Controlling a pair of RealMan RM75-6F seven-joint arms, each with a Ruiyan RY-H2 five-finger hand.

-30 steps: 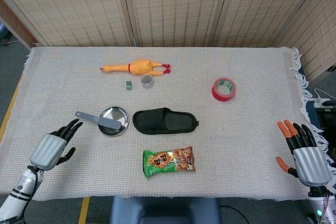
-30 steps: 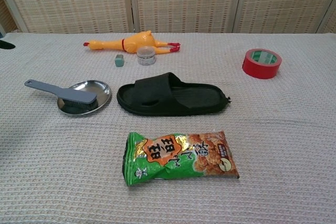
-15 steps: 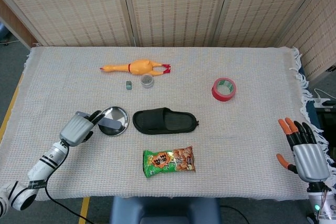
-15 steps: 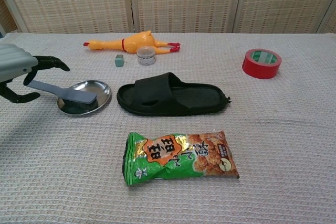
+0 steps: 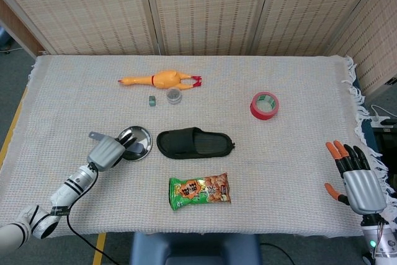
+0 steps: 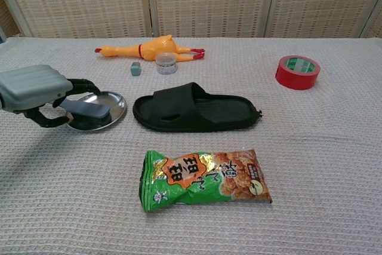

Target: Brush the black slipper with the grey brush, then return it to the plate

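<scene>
The grey brush (image 5: 134, 149) (image 6: 89, 109) lies with its head on the small metal plate (image 5: 143, 136) (image 6: 111, 98), handle pointing left. My left hand (image 5: 108, 152) (image 6: 34, 89) is over that handle. Its fingers arch above it and the thumb sits below it, not closed on it. Just right of the plate the black slipper (image 5: 194, 143) (image 6: 194, 109) lies flat, with nothing touching it. My right hand (image 5: 356, 179) hovers at the table's front right edge with fingers spread, holding nothing; only the head view shows it.
A green snack bag (image 5: 200, 191) (image 6: 203, 178) lies in front of the slipper. At the back are a yellow rubber chicken (image 5: 162, 79), a small jar (image 5: 174, 96) and a small green cube (image 5: 152, 100). A red tape roll (image 5: 265, 105) sits back right.
My left hand has moved right from the table's left side to the brush handle at the plate. The brush, slipper and right hand have stayed in place.
</scene>
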